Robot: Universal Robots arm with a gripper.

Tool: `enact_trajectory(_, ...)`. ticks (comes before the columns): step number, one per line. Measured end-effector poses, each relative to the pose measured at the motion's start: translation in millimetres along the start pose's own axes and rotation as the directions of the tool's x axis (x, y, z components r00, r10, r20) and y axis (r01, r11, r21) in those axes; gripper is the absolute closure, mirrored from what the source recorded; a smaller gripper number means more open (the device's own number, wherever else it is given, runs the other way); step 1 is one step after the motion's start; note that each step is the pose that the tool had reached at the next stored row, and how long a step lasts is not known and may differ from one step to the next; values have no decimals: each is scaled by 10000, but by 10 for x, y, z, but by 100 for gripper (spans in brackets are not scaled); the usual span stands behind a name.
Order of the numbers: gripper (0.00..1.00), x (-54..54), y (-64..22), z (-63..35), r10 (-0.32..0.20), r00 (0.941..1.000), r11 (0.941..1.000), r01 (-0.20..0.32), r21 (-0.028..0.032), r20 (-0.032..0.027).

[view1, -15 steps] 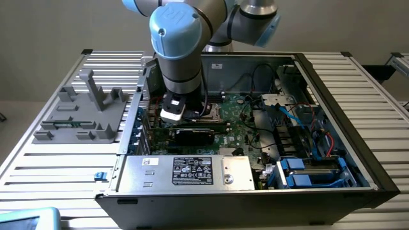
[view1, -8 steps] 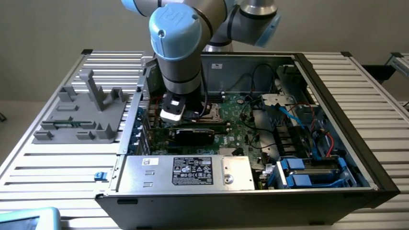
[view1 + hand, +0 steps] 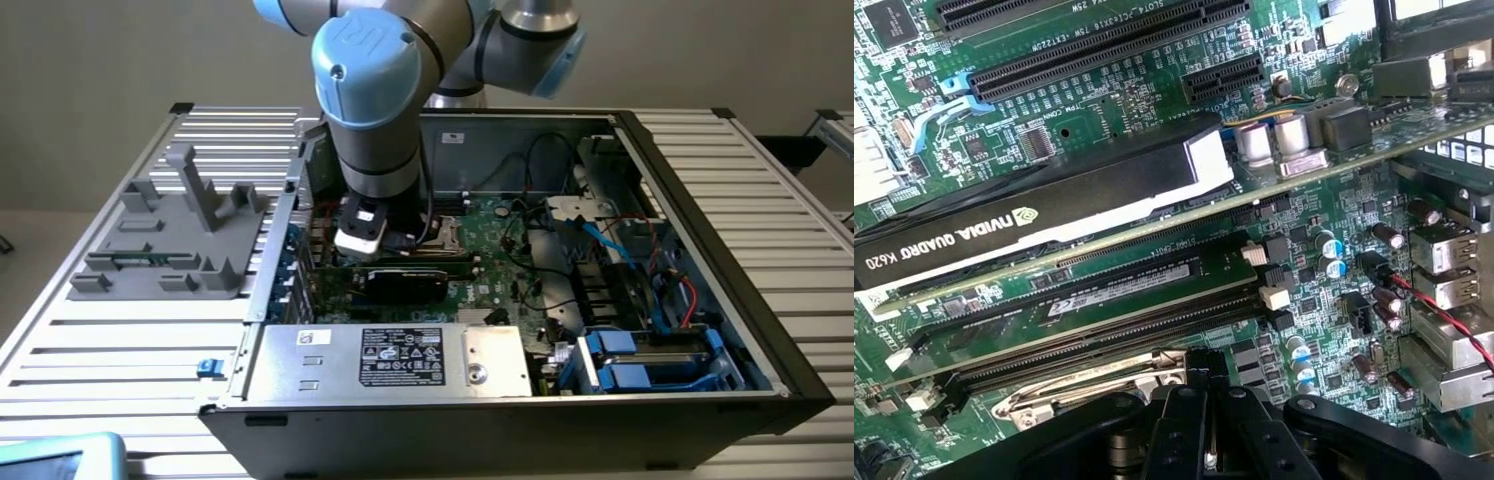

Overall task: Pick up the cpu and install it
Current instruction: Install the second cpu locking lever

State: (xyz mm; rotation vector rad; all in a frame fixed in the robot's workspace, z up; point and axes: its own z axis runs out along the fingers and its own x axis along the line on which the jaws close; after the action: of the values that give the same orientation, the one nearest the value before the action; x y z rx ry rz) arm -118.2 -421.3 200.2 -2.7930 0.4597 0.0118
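Black gripper [image 3: 1199,420] closed, low over the motherboard [image 3: 1104,90]; cpu hidden from sight.

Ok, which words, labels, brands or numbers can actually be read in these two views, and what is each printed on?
"NVIDIA QUADRO K620": white print, seen upside down, on the long black graphics card standing in the green motherboard.
White slot lettering along the black expansion slots: too small to read reliably.
White sticker on the dark memory module: unreadable.
Black-and-white label on the silver metal power supply box: print too small.
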Motion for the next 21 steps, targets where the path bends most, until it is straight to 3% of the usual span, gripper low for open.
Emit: enact_trajectory(21, 89, 3, 16, 54, 5, 10000, 10000, -5, -4, 16)
